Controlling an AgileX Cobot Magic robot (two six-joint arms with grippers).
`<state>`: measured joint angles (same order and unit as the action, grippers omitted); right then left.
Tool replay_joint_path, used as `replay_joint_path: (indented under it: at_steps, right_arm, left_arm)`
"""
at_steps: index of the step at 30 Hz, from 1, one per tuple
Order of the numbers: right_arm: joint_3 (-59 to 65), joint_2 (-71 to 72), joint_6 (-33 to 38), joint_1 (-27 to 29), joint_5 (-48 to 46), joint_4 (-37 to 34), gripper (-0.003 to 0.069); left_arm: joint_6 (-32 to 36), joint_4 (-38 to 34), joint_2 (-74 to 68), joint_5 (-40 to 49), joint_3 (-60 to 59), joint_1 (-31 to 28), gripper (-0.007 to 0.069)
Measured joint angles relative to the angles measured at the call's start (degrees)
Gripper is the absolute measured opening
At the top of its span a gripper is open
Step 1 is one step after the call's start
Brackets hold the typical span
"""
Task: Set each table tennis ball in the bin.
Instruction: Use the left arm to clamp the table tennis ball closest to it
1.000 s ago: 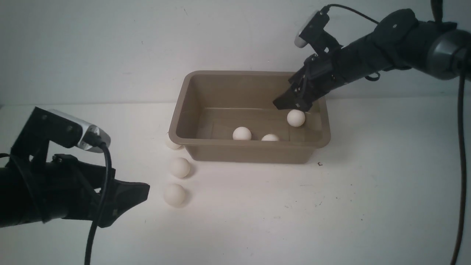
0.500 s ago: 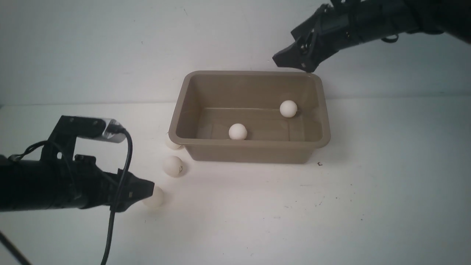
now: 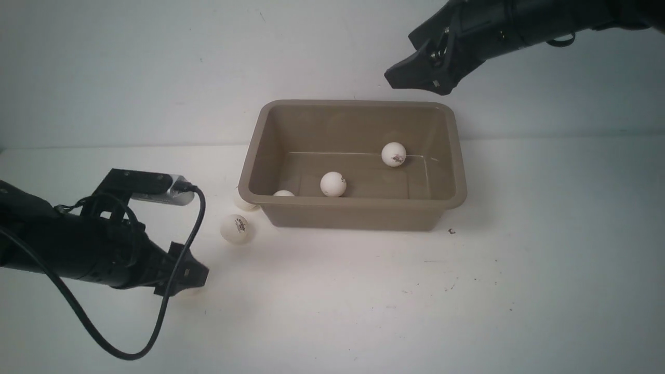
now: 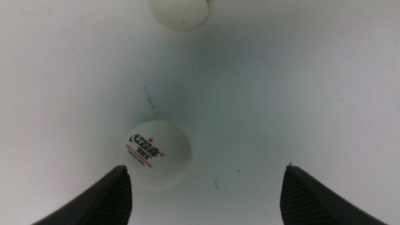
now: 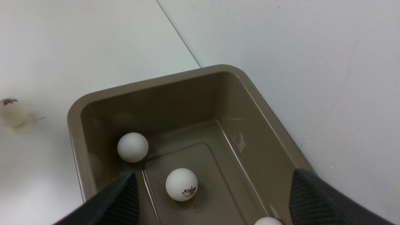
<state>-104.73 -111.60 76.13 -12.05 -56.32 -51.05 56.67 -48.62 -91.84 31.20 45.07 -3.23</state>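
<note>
The bin (image 3: pixel 353 210) is sitting by the white worktop's (image 3: pixel 467 301) far edge, holding three balls: a first ball (image 3: pixel 393 154) at its far wall, a second ball (image 3: pixel 333 184) mid-floor, a third ball (image 3: pixel 283 193) behind its near rim. A marked ball (image 3: pixel 235 228) and a half-hidden ball (image 3: pixel 244 203) are lying by its near left corner. The left hand (image 3: pixel 192 278) is hanging released, a sixth ball (image 4: pixel 156 154) beside one finger, while the right hand (image 3: pixel 415 83) is hovering released above the bin's far right corner.

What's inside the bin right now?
Three table tennis balls lie in the bin: that one mid-floor, one near the far wall, one half hidden by the near wall. That wall also covers the floor strip just behind it.
</note>
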Motion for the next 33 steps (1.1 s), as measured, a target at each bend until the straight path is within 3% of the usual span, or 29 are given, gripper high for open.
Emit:
replay_joint_path:
  at_steps: [6, 20, 23, 25, 26, 33]
  right_arm:
    - [0.0, 0.1, 0.0, 0.0, -0.9, 0.0, 0.0589]
    - [0.0, 0.1, -0.2, 0.0, -4.3, 0.0, 0.0589]
    - [0.0, 0.1, -0.2, 0.0, -5.0, 0.0, 0.0589]
    - [0.0, 0.1, -0.2, 0.0, -5.2, 0.0, 0.0589]
    - [0.0, 0.1, -0.2, 0.0, -5.2, 0.0, 0.0589]
    - [0.0, 0.1, -0.2, 0.0, -5.5, 0.0, 0.0589]
  left_arm:
    - [-7.9, 10.4, 0.4, -1.6, 1.1, 0.0, 0.0576]
    - [-9.3, 11.8, -8.7, -7.9, 1.5, 0.0, 0.0564]
    - [-11.0, 11.6, -9.2, -8.9, 1.5, 0.0, 0.0485]
    - [-11.3, 11.5, -9.3, -9.1, 1.5, 0.0, 0.0365]
    - [-11.1, 11.5, -9.3, -9.1, 1.5, 0.0, 0.0342]
    - [-8.0, 9.2, -8.3, -8.4, 1.7, 0.0, 0.0350]
